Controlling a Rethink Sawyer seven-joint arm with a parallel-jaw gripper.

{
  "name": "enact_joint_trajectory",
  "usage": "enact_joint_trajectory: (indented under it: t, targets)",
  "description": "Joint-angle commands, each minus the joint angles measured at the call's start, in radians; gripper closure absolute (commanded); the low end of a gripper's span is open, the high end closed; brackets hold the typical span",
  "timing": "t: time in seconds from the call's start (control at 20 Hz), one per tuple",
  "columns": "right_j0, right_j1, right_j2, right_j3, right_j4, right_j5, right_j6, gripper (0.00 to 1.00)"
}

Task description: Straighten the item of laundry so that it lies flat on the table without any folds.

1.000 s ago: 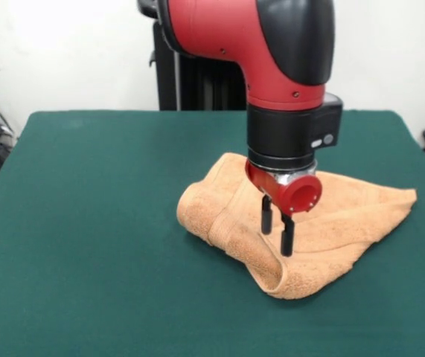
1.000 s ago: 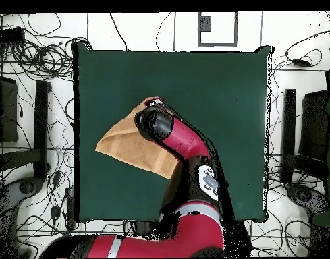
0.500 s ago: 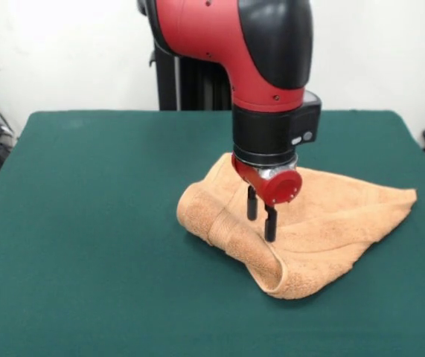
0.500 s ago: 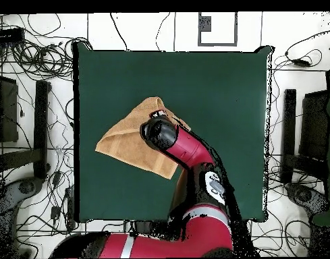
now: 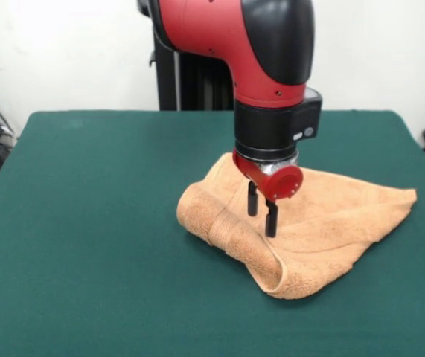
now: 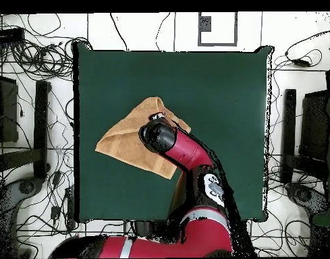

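The item of laundry [image 5: 324, 223], an orange-tan towel, lies folded over on the green table [image 5: 85, 223], with a thick rolled fold along its left and near edge. In the overhead view the item of laundry [image 6: 123, 141] shows as a folded, roughly triangular shape on the table [image 6: 214, 94], partly covered by the arm. My gripper [image 5: 261, 219] points straight down over the towel's middle, its two black fingers a small gap apart and open, tips just above or touching the cloth. Nothing is held between them.
The red arm [image 6: 187, 155] reaches across the table from the robot's side and hides part of the towel from above. Cables and stands [image 6: 32, 61] lie on the floor around the table.
Over the second the gripper moved left across the towel and a little away from the near edge. In the last half second it barely shifted. The towel's shape is unchanged.
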Motion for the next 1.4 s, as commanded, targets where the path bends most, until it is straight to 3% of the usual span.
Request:
enact_joint_trajectory:
  t: [0.05,0.85,1.4]
  targets:
    - [0.031,0.078,0.116,0.030,-0.018,-0.087,0.135,0.00]
    - [-0.018,0.117,0.172,0.041,-0.033,-0.152,0.118,0.00]
    - [-0.008,0.110,0.177,0.061,-0.037,-0.161,0.126,0.00]
